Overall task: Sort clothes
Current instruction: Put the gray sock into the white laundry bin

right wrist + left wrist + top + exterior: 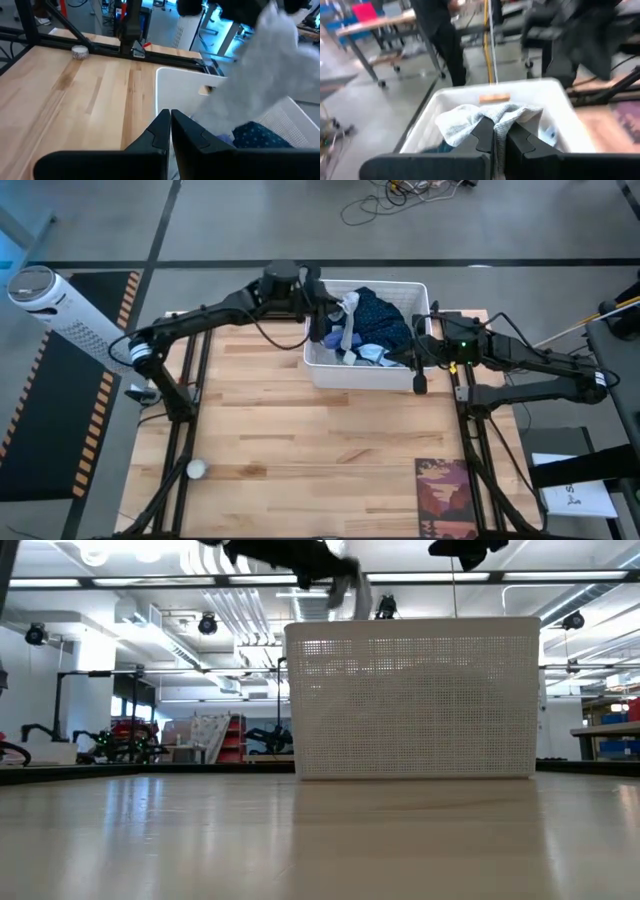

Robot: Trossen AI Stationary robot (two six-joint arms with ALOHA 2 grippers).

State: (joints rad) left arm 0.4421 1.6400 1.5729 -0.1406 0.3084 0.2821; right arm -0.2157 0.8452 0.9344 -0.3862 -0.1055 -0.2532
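Observation:
A white perforated basket (325, 370) (415, 700) stands at the table's far middle. It holds clothes: a dark blue dotted garment (385, 315) (257, 135) and a light blue piece (372, 353). My left gripper (322, 315) (494, 137) hangs above the basket's left part, shut on a grey garment (348, 330) (485, 117) (265, 75). My right gripper (419, 375) (170, 125) is shut with nothing in it, at the basket's right near corner, above the table. My left gripper pinches a bunched fold at the grey garment's top (496, 120) between its two fingers, coming nearly level from the table's left. Beyond the fingertips the cloth spreads out and droops. In the low view its free end (355, 590) hangs slack above the basket's rim.
A dark red patterned mat (443, 495) lies at the near right edge. A small white roll (197, 469) (80, 50) sits near the left front. Bare wood lies in front of the basket. A person (437, 35) stands in the room beyond the table.

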